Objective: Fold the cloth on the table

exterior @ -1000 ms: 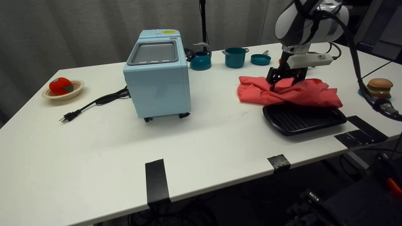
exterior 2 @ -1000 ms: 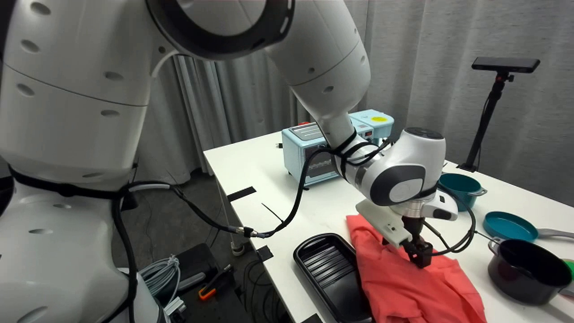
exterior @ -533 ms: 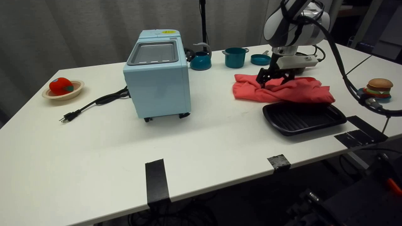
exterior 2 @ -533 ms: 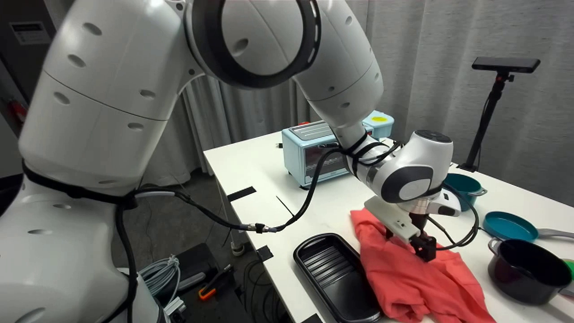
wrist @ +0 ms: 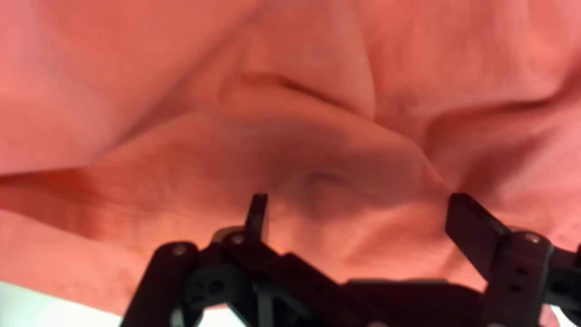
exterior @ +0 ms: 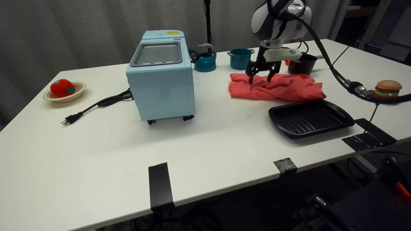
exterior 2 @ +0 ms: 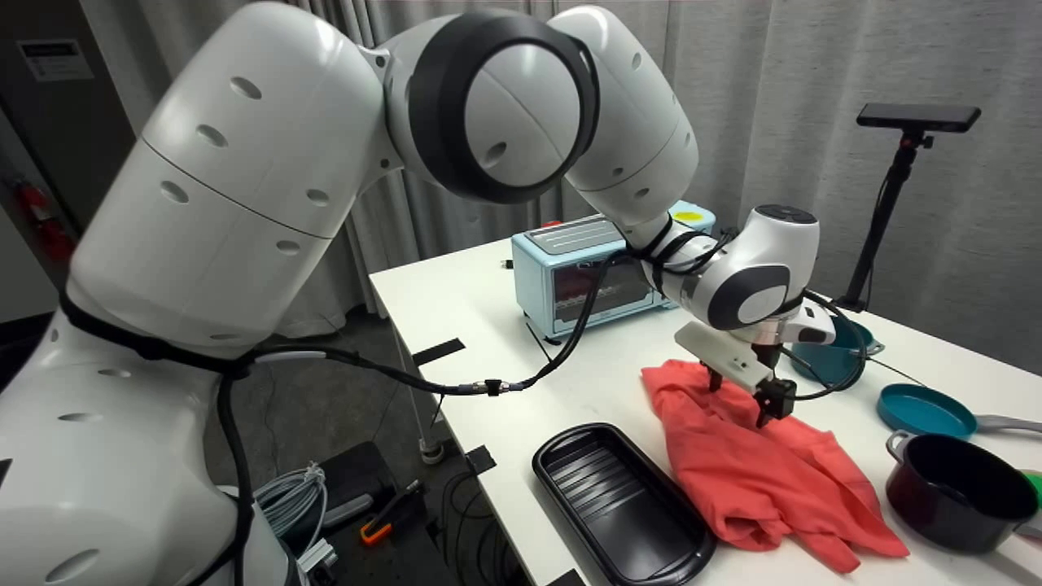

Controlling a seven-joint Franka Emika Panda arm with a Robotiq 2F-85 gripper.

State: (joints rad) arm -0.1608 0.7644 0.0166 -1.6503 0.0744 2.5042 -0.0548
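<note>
from where I'm standing the claw [wrist: 358, 196] is spread wide over the red cloth [exterior 2: 757, 476], probably to grab a fold's worth, black tray [exterior 2: 606, 496] just beside that cloth

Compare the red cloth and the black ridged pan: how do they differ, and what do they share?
The cloth is red; the ridged pan is black. The cloth lies rumpled, while the ridged pan has a regular, rimmed oblong shape. The end effector is over the cloth, not the ridged pan. Both rest on the white table.
</note>
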